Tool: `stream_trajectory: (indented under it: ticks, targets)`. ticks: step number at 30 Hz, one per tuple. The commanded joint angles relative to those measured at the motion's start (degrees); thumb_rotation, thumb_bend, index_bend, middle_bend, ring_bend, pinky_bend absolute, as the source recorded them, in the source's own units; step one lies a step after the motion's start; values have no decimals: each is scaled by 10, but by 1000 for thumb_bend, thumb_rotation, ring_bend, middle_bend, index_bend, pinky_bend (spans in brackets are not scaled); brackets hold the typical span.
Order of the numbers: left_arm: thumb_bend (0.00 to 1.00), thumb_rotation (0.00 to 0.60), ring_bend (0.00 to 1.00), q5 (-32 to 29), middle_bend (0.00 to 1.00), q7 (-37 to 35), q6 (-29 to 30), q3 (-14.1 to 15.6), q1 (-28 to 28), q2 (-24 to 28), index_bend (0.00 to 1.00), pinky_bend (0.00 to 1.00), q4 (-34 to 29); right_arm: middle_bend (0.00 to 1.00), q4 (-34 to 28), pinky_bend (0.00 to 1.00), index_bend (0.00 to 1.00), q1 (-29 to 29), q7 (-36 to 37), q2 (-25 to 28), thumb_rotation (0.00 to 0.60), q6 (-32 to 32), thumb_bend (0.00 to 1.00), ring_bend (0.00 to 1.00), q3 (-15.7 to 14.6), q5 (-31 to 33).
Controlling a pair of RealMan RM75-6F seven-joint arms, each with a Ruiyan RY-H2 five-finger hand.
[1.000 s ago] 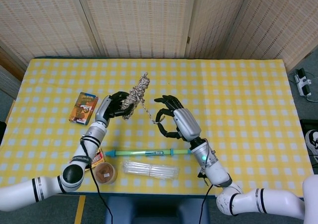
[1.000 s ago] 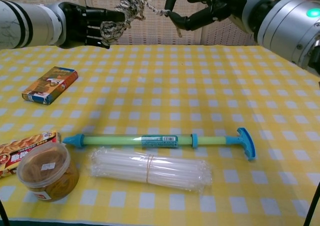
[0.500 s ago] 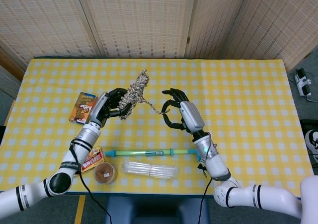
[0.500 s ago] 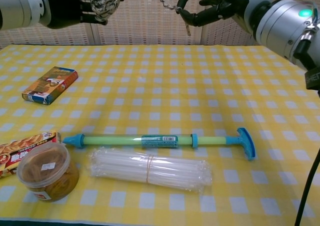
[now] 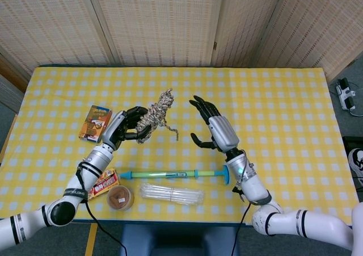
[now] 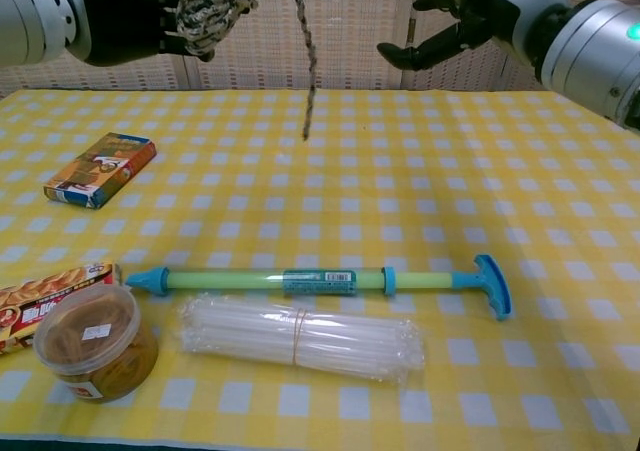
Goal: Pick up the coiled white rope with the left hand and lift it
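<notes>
At the near edge of the table (image 6: 560, 391) lie a bundle of clear straws (image 6: 300, 338) and a round tub (image 6: 94, 343) at near left, with a green and blue rod (image 6: 320, 279) just beyond them, its long axis running left to right. Further left lies a small printed box (image 6: 100, 169). None of these touches the task item.

Beyond and above them, the left hand (image 5: 126, 129) has its fingers wrapped around the lower end of the coiled white rope (image 5: 155, 114). The rope is clear of the table. In the head view its long axis slants from the hand up toward the far right. One loose tail (image 6: 307, 61) hangs straight down from the coil and, in the chest view, ends above the cloth; whether the tip clears it fully is hard to confirm.

The right hand (image 5: 214, 128) stands to the right of the coil, fingers spread, holding nothing, and apart from both coil and tail.

The left hand is therefore the only one in contact with the rope. Judged from this, the grasp is made and the rope is already lifted; any remaining move is to the left, with the free tail following underneath.
</notes>
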Motion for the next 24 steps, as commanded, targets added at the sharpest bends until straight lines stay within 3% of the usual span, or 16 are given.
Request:
stream_trajectory:
  ticks: [1, 7, 14, 24]
  targets:
    - [580, 600, 644, 4, 690, -6, 2, 3, 1, 4, 713, 662, 3, 0, -5, 0, 0, -16, -27, 26, 600, 8, 445, 0, -24, -22]
    - [580, 600, 644, 22, 690, -5, 19, 18, 4, 12, 712, 662, 16, 1, -31, 0, 0, -71, -89, 90, 600, 56, 444, 41, -71, -49]
    - [580, 600, 643, 43, 690, -5, 31, 39, 5, 15, 712, 663, 32, 75, -36, 0, 31, -152, -131, 133, 600, 137, 444, 101, -128, -85]
    - [580, 600, 642, 80, 690, -7, 63, 59, 8, 11, 713, 662, 37, 35, -44, 0, 31, -262, -76, 174, 600, 224, 444, 69, -188, -129]
